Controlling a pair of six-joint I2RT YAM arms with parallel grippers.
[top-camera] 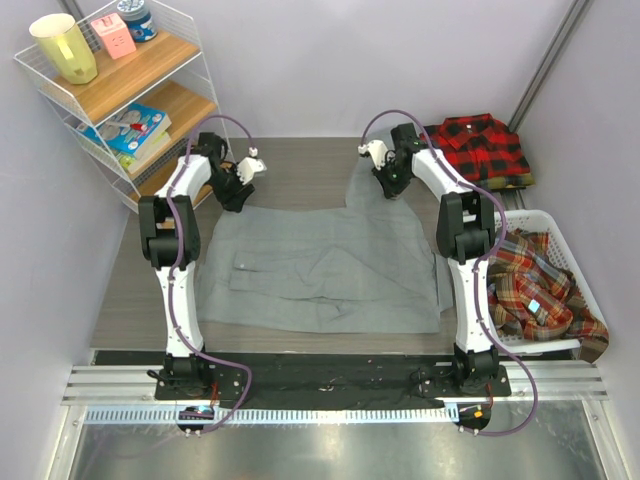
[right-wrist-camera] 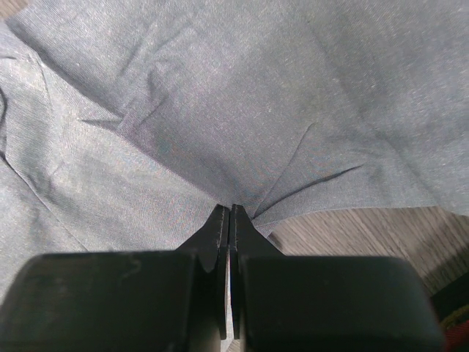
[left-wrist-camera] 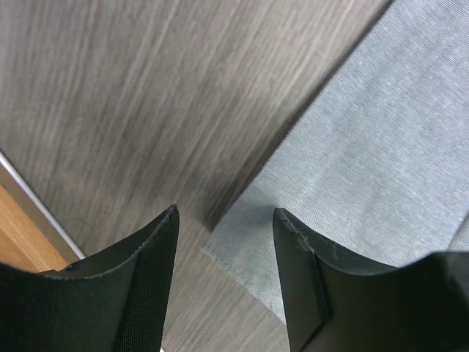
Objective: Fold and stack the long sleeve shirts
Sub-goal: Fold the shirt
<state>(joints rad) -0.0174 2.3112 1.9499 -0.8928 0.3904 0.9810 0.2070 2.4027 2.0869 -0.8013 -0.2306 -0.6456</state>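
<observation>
**Shirt status: grey shirt (top-camera: 320, 270) spread, one edge pinched**

The grey shirt lies open and mostly flat across the middle of the bench (top-camera: 290, 165). At its far right edge the right gripper (right-wrist-camera: 230, 209) is clenched on the cloth, and creases fan out from the pinch. The left gripper (left-wrist-camera: 226, 213) is released, its fingers standing apart over the shirt's far left corner. A folded red-and-black checked shirt (top-camera: 485, 148) sits at the far right. Plaid shirts (top-camera: 530, 285) fill the white basket (top-camera: 545, 215) on the right.
</observation>
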